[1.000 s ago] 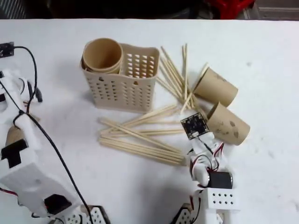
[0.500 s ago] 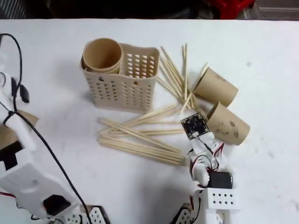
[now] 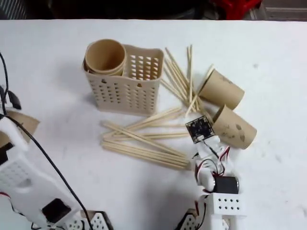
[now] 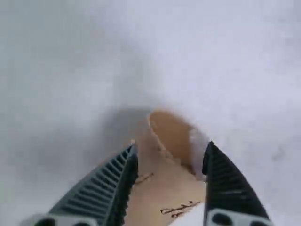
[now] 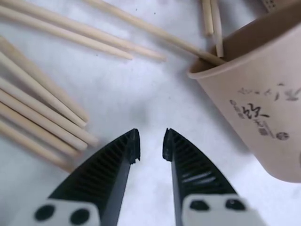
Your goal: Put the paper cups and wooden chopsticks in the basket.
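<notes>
Basket [image 3: 127, 91] first: it stands upright on the white worktop [image 3: 268, 57], at about 11 o'clock from the middle of the high view. A stack of paper cups [image 3: 105, 56] sits upright in its 9 o'clock end.

At the basket's 3 to 4 o'clock you have two more cups lying on their sides, the farther cup [image 3: 223, 90] and the nearer cup [image 3: 236, 128], close together. A fan of chopsticks [image 3: 180, 79] lies flat between the basket and the farther cup. A second bundle of chopsticks [image 3: 144, 141] lies flat at the basket's 5 o'clock.

Your right arm [image 3: 213, 163] sits at 5 o'clock on the worktop, just at the nearer cup's 8 o'clock. Your right pincer [image 5: 150, 143] hangs low over bare worktop with its fingers slightly parted and nothing between them. The nearer cup's mouth is on one side of it and chopstick ends are on the other.

Your left pincer [image 4: 170, 149] is open above a cup it does not yet hold, with the cup's mouth pointing away from the wrist. This is at the worktop's 8 o'clock edge, well apart from the basket. That cup lies on the worktop.
</notes>
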Tool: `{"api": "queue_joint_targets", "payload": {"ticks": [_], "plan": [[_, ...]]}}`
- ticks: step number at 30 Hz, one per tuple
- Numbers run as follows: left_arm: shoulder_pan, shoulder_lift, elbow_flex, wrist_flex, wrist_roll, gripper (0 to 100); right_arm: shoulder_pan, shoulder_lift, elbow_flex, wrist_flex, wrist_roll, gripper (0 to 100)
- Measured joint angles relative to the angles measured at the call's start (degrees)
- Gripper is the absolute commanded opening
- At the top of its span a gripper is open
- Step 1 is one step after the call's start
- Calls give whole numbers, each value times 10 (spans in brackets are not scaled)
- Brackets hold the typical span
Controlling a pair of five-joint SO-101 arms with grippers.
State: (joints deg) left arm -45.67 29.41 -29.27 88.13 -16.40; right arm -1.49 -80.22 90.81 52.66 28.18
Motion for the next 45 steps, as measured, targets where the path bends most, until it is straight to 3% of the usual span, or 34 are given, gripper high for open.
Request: {"api": "queue_joint_targets", "payload": {"ticks": [8,18,27,37,45], "plan": [[0,39,-20,4,5,237,0,0,0,0,0,91],[-8,29,-21,128,-105,164,0,0,0,0,0,91],[-108,-53,-16,138,-235,126,0,0,0,0,0,91],[-255,-147,215,131,-454,131,0,0,0,0,0,91],[-280,-170,375,-25,-481,91,0,0,0,0,0,91]]}}
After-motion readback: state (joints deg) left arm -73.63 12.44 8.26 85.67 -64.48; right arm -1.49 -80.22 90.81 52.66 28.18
